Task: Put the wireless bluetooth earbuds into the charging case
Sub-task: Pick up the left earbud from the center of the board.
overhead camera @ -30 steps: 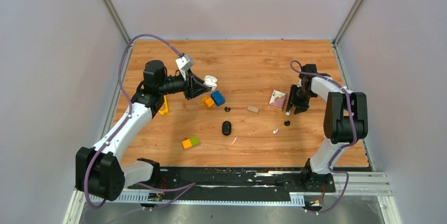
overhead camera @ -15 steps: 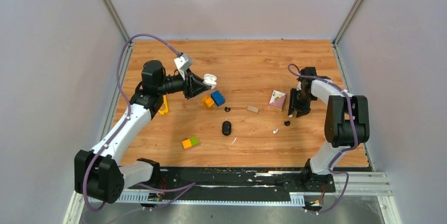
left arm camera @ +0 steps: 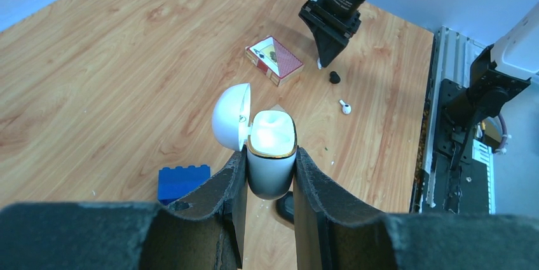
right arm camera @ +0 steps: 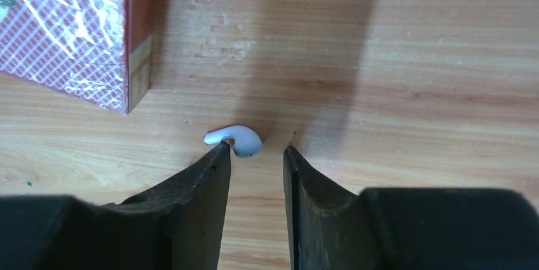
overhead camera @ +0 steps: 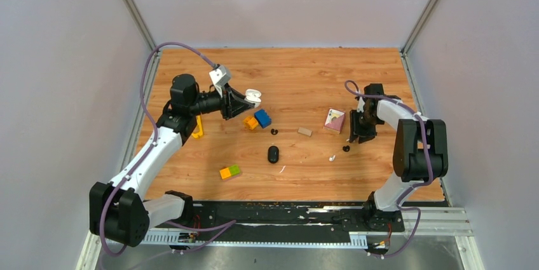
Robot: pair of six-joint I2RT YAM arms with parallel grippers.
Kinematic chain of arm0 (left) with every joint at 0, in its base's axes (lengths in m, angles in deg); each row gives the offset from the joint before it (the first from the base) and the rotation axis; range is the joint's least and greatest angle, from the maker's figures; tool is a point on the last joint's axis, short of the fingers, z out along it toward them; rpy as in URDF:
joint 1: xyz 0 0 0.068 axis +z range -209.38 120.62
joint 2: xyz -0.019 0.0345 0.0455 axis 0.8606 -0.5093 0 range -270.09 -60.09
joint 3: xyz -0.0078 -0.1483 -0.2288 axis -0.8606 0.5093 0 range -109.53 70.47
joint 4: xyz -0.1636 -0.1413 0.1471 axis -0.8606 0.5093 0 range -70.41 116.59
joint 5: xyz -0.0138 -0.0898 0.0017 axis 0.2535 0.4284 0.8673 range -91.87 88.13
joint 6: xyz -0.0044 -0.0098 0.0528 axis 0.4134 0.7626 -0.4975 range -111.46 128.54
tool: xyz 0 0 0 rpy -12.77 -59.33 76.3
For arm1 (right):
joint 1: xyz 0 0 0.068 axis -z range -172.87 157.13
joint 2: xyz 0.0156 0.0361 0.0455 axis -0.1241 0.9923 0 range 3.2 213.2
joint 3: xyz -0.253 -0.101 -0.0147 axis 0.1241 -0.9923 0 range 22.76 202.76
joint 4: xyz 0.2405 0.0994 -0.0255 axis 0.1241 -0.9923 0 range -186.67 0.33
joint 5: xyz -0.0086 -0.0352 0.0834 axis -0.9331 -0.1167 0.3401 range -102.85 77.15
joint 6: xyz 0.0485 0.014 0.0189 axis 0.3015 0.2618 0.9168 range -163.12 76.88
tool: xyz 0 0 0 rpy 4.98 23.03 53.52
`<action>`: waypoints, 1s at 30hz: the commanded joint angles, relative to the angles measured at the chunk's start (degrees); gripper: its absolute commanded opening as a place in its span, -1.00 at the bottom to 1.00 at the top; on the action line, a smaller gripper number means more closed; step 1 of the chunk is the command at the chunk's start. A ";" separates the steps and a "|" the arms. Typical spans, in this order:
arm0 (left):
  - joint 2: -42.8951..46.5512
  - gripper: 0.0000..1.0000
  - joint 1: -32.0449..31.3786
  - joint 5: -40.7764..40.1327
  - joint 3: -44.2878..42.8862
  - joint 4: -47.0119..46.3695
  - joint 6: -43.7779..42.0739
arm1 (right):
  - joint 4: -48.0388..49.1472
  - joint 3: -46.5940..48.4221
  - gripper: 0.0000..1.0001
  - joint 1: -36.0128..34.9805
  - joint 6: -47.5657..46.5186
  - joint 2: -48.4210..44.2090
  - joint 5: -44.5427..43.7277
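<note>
**White bud lined up at right end effector, pinch not closed**

White earbud (right arm camera: 234,138) lies flat on the bench (overhead camera: 305,73), just beside the corner of the card box (right arm camera: 70,28). The right end effector (right arm camera: 255,149) is down over it with its jaws partly apart. The left fingertip (right arm camera: 219,150) touches the bud and the right one stands clear, so nothing is gripped.

Handling, my read:
- Tiny, near weightless, hard glossy plastic, rounded. It is likely to skate or squirt out under an off-centre squeeze.
- Pinch across the fat head and leave the short stem free, since the stem probably has to go down into the well.
- Use light force. It is stiff, so crushing isn't the worry; flicking it away is.

Left end effector (left arm camera: 270,155) is clenched on the white charging case (left arm camera: 272,136), held off the bench on the left side with its lid hinged open and the wells facing up.

Count:
- White buds: 2. One is at the right end effector, and the second white bud (overhead camera: 331,157) lies a little nearer the bases.
- Black buds: 2. One black bud (overhead camera: 346,148) lies near the right end effector, the other black bud (overhead camera: 274,131) mid-bench.
- Cases: 1 white, in hand. A black oval (overhead camera: 273,154) mid-bench is probably a second case.
- Card box: 1.
- Blocks: 1 blue block (overhead camera: 262,118), 1 orange block (overhead camera: 251,122), 1 orange-green block (overhead camera: 230,171), 1 tan block (overhead camera: 305,131).
- Thin white sliver (overhead camera: 282,169): 1, not a bud.
</note>
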 commanded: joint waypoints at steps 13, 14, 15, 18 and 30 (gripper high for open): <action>1.46 -1.00 0.14 -0.30 0.81 -2.08 0.48 | 2.17 3.96 -0.27 0.28 -24.54 2.47 8.91; 1.37 -1.00 0.08 -0.29 0.77 -2.08 0.48 | 2.04 3.75 -0.28 0.26 -24.26 2.30 9.00; 1.36 -1.00 0.11 -0.36 0.74 -2.02 0.48 | 1.89 3.44 -0.28 0.26 -24.22 2.18 9.11; 1.25 -1.00 0.07 -0.38 0.93 -1.96 0.39 | 1.72 2.56 -0.29 0.27 -24.45 1.66 9.32; 0.91 -1.00 0.09 -0.39 1.15 -2.59 0.65 | -3.39 7.91 -0.13 2.04 -31.64 2.10 20.18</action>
